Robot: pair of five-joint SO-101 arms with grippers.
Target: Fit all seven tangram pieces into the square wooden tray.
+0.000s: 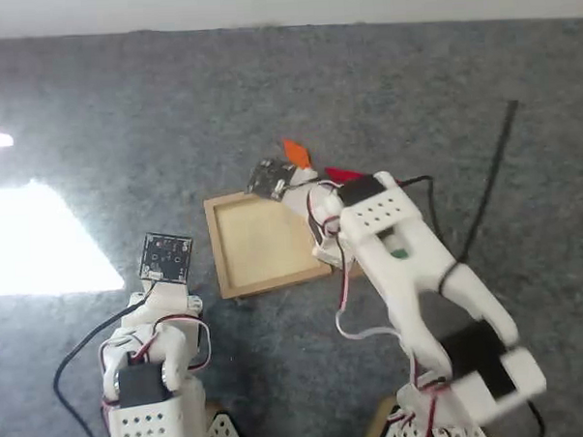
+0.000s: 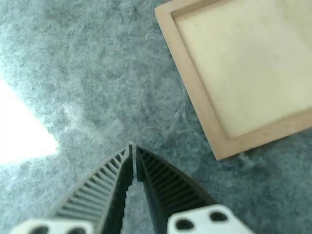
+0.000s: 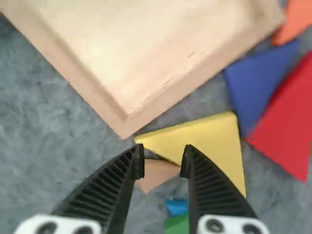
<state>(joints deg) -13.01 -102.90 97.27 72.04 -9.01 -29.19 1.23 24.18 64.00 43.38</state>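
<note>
As its jaws gape, right end effector [image 3: 162, 163] seemingly straddles yellow triangle [image 3: 204, 141].

Red triangle [image 1: 340, 173] half behind the right arm [image 1: 410, 262]

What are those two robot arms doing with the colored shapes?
They're working on a tangram. The right end effector is open over a corner of the yellow triangle, just outside the tray. A blue piece and a red piece lie nearby. The left end effector is shut, beside the tray. The tray looks empty.
</note>
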